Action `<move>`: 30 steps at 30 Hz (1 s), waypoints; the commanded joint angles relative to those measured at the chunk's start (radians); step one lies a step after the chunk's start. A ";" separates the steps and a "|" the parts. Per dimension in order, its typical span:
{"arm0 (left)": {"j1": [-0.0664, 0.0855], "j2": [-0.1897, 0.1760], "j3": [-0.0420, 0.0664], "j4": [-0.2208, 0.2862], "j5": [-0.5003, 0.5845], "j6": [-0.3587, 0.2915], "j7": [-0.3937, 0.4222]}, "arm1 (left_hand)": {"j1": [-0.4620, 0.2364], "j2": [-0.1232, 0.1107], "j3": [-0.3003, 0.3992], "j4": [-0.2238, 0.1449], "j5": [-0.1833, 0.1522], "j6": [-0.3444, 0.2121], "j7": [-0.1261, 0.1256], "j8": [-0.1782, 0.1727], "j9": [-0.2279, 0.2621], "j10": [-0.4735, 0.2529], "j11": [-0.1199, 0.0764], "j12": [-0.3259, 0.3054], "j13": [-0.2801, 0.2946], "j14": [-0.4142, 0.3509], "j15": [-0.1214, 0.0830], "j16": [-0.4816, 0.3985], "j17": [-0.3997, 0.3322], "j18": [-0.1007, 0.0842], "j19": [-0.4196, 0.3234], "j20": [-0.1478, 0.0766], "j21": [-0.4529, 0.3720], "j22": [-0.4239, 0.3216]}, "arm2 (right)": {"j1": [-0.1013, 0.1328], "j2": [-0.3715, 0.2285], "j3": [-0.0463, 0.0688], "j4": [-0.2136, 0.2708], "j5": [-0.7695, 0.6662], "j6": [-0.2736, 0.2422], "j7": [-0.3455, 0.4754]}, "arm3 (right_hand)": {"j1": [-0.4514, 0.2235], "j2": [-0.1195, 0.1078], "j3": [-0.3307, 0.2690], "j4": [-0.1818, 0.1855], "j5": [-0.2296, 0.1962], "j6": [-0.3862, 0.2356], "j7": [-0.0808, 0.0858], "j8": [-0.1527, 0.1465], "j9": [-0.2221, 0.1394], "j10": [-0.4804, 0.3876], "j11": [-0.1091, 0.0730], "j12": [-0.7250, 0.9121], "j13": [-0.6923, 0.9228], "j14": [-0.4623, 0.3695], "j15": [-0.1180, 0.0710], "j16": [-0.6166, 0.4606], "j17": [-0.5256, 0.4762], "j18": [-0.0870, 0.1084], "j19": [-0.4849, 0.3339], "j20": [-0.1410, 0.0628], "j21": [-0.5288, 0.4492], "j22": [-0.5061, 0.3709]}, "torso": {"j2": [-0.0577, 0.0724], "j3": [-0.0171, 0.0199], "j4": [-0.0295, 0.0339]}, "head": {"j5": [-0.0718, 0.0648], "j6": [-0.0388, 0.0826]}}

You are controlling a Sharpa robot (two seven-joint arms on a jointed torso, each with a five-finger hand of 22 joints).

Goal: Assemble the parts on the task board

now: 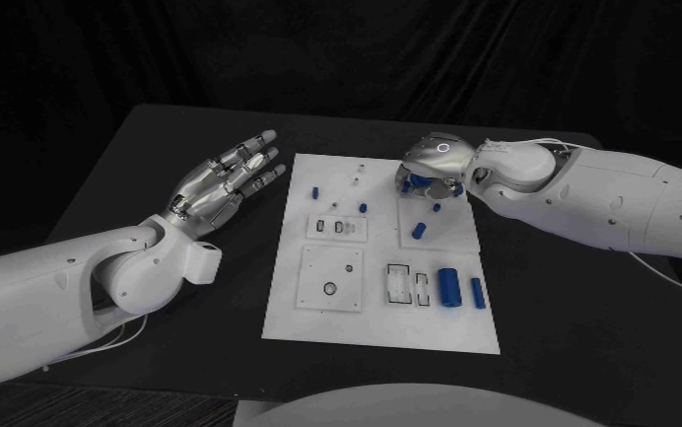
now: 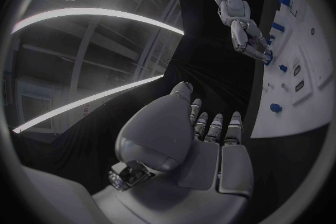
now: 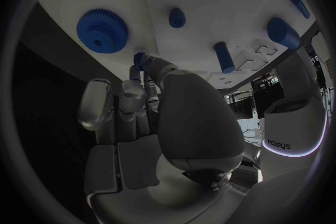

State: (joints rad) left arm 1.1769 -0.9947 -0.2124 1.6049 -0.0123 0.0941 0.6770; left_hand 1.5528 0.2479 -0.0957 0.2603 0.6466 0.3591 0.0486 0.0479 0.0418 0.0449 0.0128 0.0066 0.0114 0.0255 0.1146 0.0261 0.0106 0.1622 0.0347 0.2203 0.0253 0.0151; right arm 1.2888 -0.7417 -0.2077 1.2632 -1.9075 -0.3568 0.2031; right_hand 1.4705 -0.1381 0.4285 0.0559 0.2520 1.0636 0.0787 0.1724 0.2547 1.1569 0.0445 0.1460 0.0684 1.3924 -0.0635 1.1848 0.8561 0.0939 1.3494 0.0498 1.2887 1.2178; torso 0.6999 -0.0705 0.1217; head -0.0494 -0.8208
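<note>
The white task board (image 1: 373, 323) lies in the middle of the black table. My right hand (image 1: 431, 164) hangs over its far right part, fingers curled down. In the right wrist view the fingertips (image 3: 138, 75) pinch a small blue peg (image 3: 140, 58) against the board, next to a blue gear (image 3: 102, 28). My left hand (image 1: 228, 182) hovers just left of the board with its fingers spread and nothing in it; the left wrist view shows its palm (image 2: 183, 143). Two blue cylinders (image 1: 449, 287) lie at the board's near right, and a shorter blue peg (image 1: 421, 231) lies further in.
Small blue pieces (image 1: 312, 191) stand at the board's far left. A square inset with a round hole (image 1: 331, 287) and slotted recesses (image 1: 404, 285) sit on the near half. Bare black table (image 1: 569, 319) surrounds the board; a dark curtain hangs behind.
</note>
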 commanded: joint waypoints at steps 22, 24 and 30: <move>0.003 -0.005 0.001 0.007 -0.108 -0.021 0.099 | -0.006 -0.028 0.047 0.025 -0.004 -0.014 -0.003 0.003 -0.001 0.038 0.020 0.035 0.011 -0.005 -0.023 0.001 0.000 0.018 -0.008 -0.013 -0.004 -0.003 | 0.078 0.142 0.001 -0.113 0.047 -0.038 0.018 | 0.006 0.015 -0.010 0.002 -0.026 0.000 0.007 -0.011 0.003 0.035 -0.010 -0.028 0.000 0.009 0.008 -0.004 0.001 -0.004 0.008 0.004 0.003 0.010 | 0.003 -0.0030 0.0038 | 0.008 0.016; 0.003 -0.006 0.001 0.007 -0.117 -0.021 0.101 | -0.007 -0.028 0.048 0.025 -0.004 -0.017 -0.005 0.002 -0.001 0.037 0.020 0.035 0.011 -0.006 -0.025 0.000 -0.001 0.018 -0.009 -0.015 -0.005 -0.004 | 0.078 0.158 0.001 -0.135 0.047 -0.031 0.017 | 0.006 0.015 -0.010 0.002 -0.026 0.000 0.008 -0.011 0.003 0.035 -0.010 -0.029 -0.001 0.008 0.008 -0.005 0.000 -0.004 0.008 0.004 0.002 0.010 | 0.006 -0.0044 0.0083 | 0.004 0.017; 0.003 -0.006 0.001 0.006 -0.127 -0.020 0.100 | -0.006 -0.028 0.051 0.025 -0.002 -0.017 -0.004 0.002 -0.001 0.034 0.019 0.035 0.010 -0.008 -0.026 -0.001 -0.001 0.018 -0.010 -0.017 -0.006 -0.004 | 0.077 0.187 0.001 -0.179 0.079 -0.007 0.011 | 0.003 0.014 -0.012 0.006 -0.028 -0.012 0.007 -0.021 0.000 0.032 -0.009 -0.039 -0.001 0.004 0.009 -0.008 -0.003 -0.004 0.005 0.005 0.000 0.010 | 0.013 -0.0063 0.0177 | -0.005 0.018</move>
State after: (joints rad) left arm 1.1769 -1.0009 -0.2123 1.6085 -0.1070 0.0796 0.6774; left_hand 1.5423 0.2290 -0.0476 0.2813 0.6460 0.3484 0.0447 0.0543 0.0418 0.0806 0.0344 0.0358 0.0227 0.0182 0.0926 0.0307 0.0103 0.1624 0.0236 0.2093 0.0252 0.0117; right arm 1.3649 -0.5550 -0.2075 1.0891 -1.8528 -0.3889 0.2224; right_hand 1.4783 -0.1304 0.4191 0.0602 0.2304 1.0576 0.0854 0.1573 0.2556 1.1704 0.0578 0.1119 0.0684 1.3961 -0.0596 1.1806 0.8528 0.0939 1.3561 0.0501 1.2934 1.2273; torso 0.7081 -0.0756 0.1332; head -0.0521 -0.8043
